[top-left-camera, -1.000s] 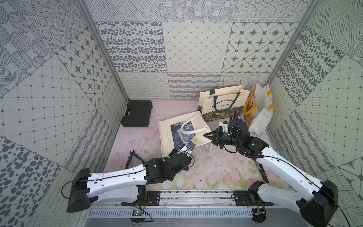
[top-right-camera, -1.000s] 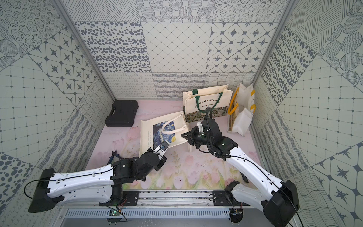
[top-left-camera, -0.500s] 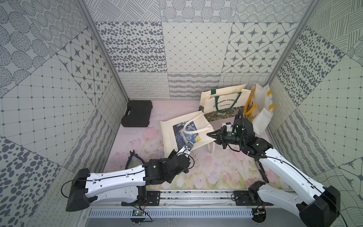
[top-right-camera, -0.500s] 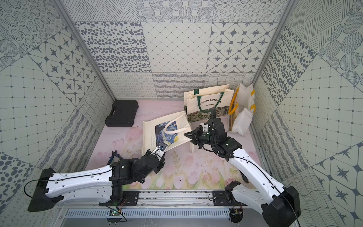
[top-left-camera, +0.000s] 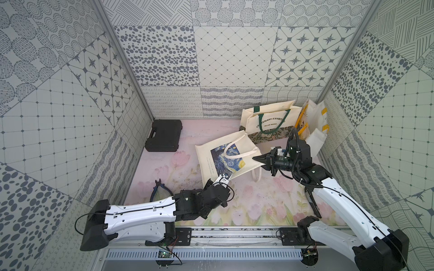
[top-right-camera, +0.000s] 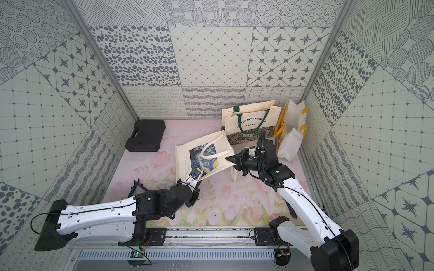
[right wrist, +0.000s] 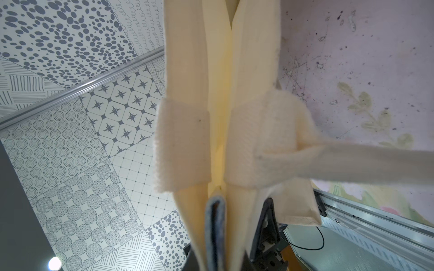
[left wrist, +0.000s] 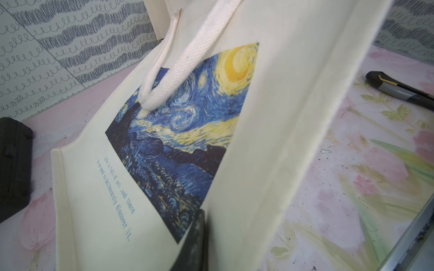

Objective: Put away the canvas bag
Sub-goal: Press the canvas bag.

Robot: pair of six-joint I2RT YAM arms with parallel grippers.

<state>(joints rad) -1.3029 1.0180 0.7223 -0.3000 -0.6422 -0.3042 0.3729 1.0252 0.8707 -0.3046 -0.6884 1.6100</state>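
Patterned grey-and-white walls boxed in the floral worktop [top-left-camera: 258,206], and the canvas bag [top-left-camera: 211,157] hung tilted between my two arms, right of centre, printed face up. The right fingers [top-left-camera: 257,160] were clamped on the hem at the bag's mouth; the right wrist view showed cloth pinched between them. The left fingers [top-left-camera: 226,176] sat at the bag's near edge, and I could not tell whether they were pinching it or only standing beside it. At the far right, close to the back wall, stood a green-handled tote [top-left-camera: 270,117] with a yellow-handled bag [top-left-camera: 315,117] just beside it, which I took to be where mine belonged.

My worries were these. With only one sure pinch on a floppy hem, the cloth could fold and slide out if the left side gave no support. One loose strap [top-left-camera: 257,175] dangled under the right fingers and could catch on them or drag across the worktop. Swinging far and right, the bag or my right arm could topple the tote. A utility knife [left wrist: 399,90] lay near right, a snag if the bag sagged
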